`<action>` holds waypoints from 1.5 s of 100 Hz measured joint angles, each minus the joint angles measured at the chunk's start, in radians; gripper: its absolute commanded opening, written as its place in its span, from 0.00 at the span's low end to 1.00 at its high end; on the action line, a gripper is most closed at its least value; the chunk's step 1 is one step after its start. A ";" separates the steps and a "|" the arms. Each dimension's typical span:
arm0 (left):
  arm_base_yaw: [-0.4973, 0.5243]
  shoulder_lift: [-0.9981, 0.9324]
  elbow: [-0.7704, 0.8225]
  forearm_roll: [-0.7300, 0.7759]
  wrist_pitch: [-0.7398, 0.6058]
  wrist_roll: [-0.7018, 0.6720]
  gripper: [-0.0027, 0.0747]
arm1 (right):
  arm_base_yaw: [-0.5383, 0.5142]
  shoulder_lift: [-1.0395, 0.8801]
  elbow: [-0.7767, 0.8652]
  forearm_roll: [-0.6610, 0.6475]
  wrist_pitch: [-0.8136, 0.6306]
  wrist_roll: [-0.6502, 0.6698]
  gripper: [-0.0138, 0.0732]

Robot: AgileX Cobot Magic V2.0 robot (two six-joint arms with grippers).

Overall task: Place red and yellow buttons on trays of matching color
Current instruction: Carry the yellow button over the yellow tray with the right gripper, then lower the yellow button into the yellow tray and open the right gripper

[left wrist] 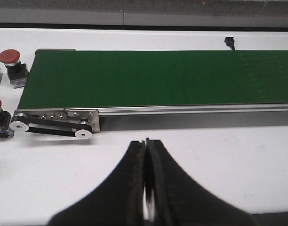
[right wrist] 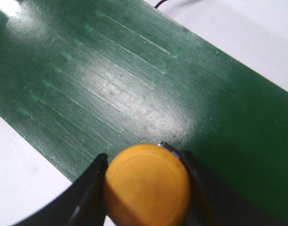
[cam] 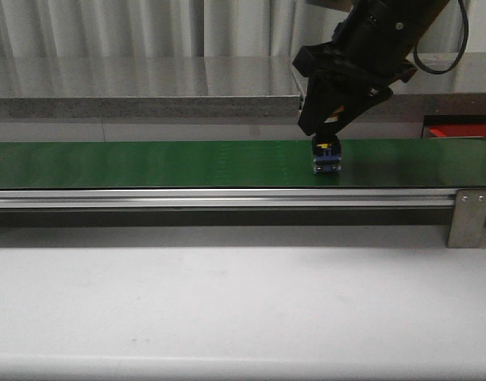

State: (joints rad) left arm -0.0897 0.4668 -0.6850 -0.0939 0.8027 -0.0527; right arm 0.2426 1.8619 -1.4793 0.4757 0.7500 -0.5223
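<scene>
The round yellow-capped push button (right wrist: 148,185) sits between my right gripper (cam: 325,147) fingers, which are clamped on either side of its cap. In the front view the button's dark blue base rests on, or just above, the long green conveyor belt (cam: 148,163), right of the belt's middle; I cannot tell whether it has lifted clear.

Risk 1: the cap is smooth and domed. A hold on the cap edge alone may slip in transit, dropping the button onto the belt.

Risk 2: the yellow tray is not in view. Only a sliver of the flat bright red tray (cam: 448,131) shows, far right beyond the belt. Release there would be a colour mismatch.

Risk 3: a low carry may catch the base on the silver aluminium belt rail (cam: 227,198).

My left gripper (left wrist: 145,183) is closed on nothing, near side of the belt. Two red mushroom-capped buttons (left wrist: 11,57) wait on the white table (left wrist: 228,155) off the belt's right end.
</scene>
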 measured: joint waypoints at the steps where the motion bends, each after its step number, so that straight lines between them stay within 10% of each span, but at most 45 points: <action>1: 0.000 0.000 0.000 0.000 0.000 0.000 0.01 | 0.000 0.000 0.000 0.000 0.000 0.000 0.29; 75: 0.000 0.000 0.000 0.000 0.000 0.000 0.01 | -0.339 -0.207 0.126 0.002 0.025 0.065 0.29; 150: 0.000 0.000 0.000 0.000 0.000 0.000 0.01 | -0.590 -0.221 0.372 0.011 -0.242 0.079 0.29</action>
State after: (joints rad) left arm -0.0897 0.4668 -0.6850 -0.0939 0.8027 -0.0527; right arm -0.3470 1.6413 -1.1077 0.4871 0.5081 -0.4437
